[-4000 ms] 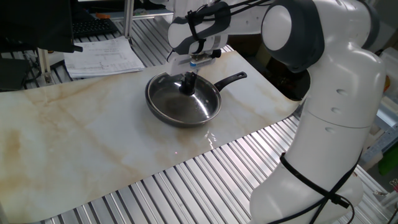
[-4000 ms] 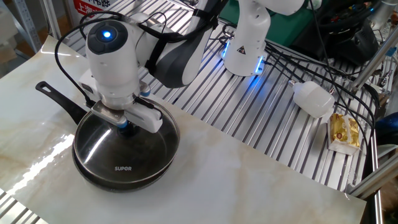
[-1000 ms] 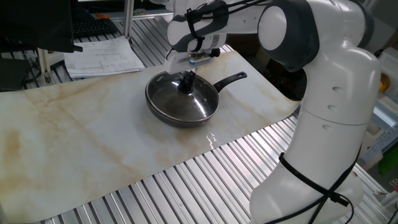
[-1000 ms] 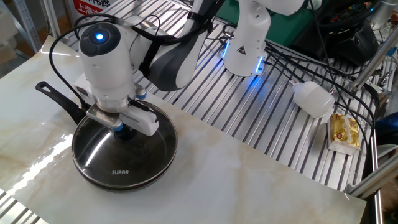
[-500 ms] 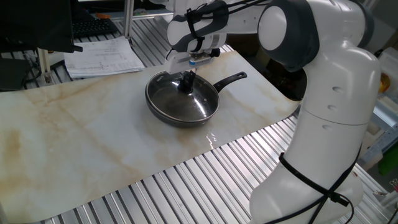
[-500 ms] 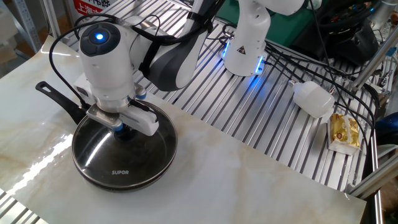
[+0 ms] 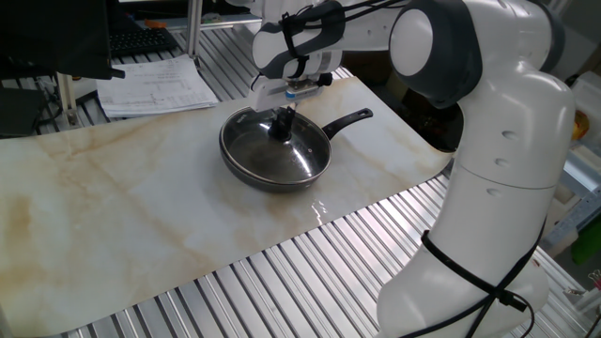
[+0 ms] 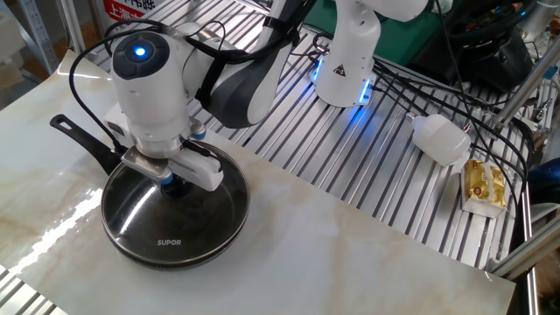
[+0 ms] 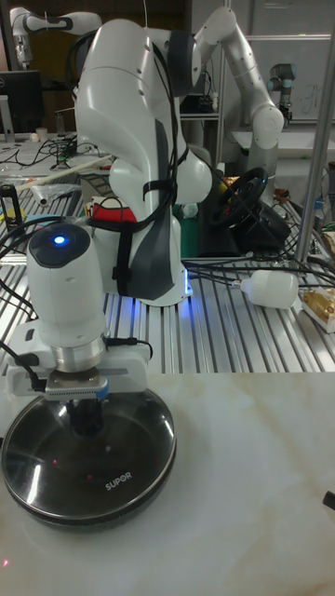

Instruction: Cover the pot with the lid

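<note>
The pot (image 7: 349,120), a shallow black pan with a long handle, sits on the marble board. The glass lid (image 7: 272,155) lies level on it, metal rim matching the pan's rim. My gripper (image 7: 282,120) points straight down over the centre, its fingers shut on the lid's black knob. The other fixed view shows the lid (image 8: 175,223) flat on the pot (image 8: 83,140), with the gripper (image 8: 171,182) at the knob. In the tall view the gripper (image 9: 87,412) stands over the lid (image 9: 116,456); the knob is mostly hidden by the fingers.
Papers (image 7: 155,84) lie behind the board at the back left. A white bottle-shaped object (image 8: 442,140) and a yellow packet (image 8: 484,185) rest on the slatted metal table, beside my own base (image 8: 350,52) and cables.
Since four seconds ago the lid has settled level on the pot and the gripper has shifted slightly with it. Nothing has moved over the last second.
</note>
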Available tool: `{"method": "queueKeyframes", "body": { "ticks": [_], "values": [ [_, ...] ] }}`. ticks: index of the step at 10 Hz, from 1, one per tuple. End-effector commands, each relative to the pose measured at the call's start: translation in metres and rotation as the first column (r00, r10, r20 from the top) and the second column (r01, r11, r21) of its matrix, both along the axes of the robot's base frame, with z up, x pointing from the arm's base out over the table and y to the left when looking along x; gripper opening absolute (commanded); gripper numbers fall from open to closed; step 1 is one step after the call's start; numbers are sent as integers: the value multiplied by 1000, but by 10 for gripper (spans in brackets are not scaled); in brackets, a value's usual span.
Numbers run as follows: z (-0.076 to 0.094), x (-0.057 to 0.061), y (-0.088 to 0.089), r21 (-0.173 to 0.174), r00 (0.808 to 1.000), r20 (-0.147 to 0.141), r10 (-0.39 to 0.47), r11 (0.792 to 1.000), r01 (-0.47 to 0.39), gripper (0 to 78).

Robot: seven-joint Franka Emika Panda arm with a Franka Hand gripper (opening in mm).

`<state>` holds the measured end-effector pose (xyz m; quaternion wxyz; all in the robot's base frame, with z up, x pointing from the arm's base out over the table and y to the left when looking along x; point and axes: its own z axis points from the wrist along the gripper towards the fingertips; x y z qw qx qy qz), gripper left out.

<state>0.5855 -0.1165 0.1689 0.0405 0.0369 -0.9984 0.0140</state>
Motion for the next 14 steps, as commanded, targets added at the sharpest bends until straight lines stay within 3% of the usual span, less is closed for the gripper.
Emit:
{"method": "queueKeyframes", "body": {
  "ticks": [1, 14],
  "values": [
    [11, 6, 7, -25, 1000, 25, 6, 1000, -6, 12],
    [14, 9, 5, -30, 999, 34, 11, 1000, -10, 12]
  ]
}}
